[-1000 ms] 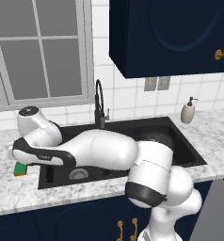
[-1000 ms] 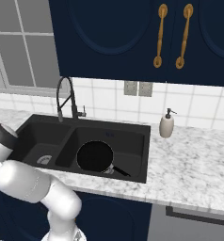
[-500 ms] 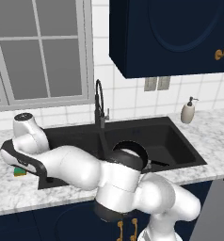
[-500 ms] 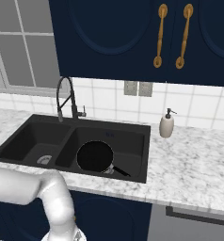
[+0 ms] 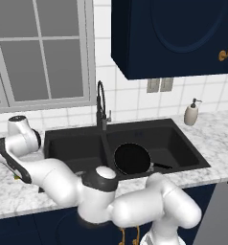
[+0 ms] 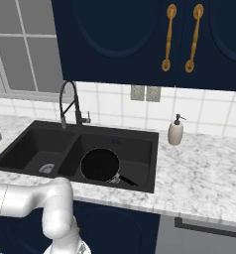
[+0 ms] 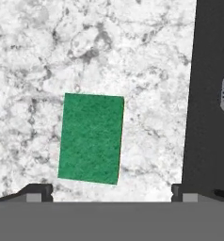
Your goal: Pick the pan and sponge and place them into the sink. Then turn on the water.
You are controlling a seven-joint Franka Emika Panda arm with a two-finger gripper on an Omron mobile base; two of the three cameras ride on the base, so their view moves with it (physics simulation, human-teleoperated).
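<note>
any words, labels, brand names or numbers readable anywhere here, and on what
None can be read in any view.
soap bottle: plain, no label.
sponge: plain green top, no print.
pan: all black, no marking.
wall outlets: blank plates.
cabinet doors: only gold handles, no writing.

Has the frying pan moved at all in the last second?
No. The pan lies in the sink's right basin, handle toward the front right, same spot relative to the faucet as before.
</note>
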